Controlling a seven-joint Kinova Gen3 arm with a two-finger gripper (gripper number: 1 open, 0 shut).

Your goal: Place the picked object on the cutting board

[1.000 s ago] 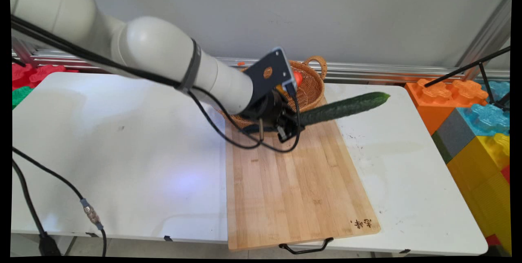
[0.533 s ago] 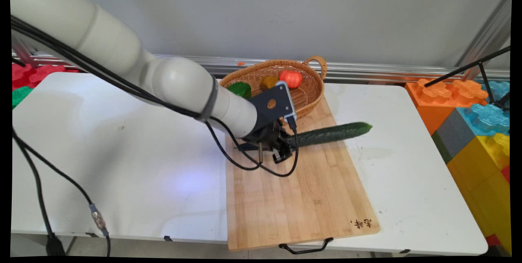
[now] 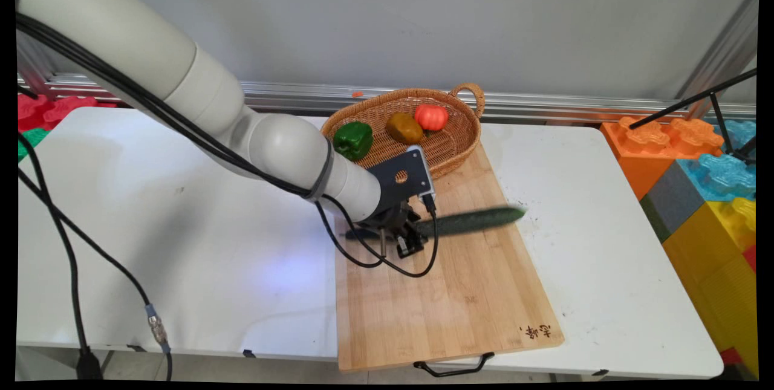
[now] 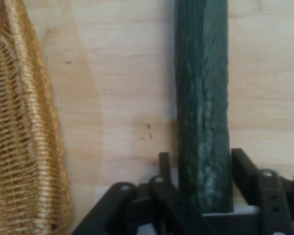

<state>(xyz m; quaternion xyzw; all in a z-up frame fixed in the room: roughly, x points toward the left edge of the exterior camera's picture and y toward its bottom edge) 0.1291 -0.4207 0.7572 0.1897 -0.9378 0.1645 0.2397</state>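
Over the far half of the wooden cutting board, the black gripper is clamped on one end of a long dark green cucumber; the hand view shows the cucumber running straight out from between the gripper and its two fingers, which press against its sides. The cucumber lies roughly level, stretching from the gripper toward the board's right edge, with its free tip reaching about that edge; whether it touches the wood cannot be told. The board rests on the white table, with its far end at the table's far edge, where a wicker basket sits against the board's far left corner. In the basket lie a green pepper, a brownish-yellow vegetable and a small orange pumpkin. The basket's woven wall appears just beside the cucumber in the hand view. Coloured toy blocks stand beyond the table's right edge.
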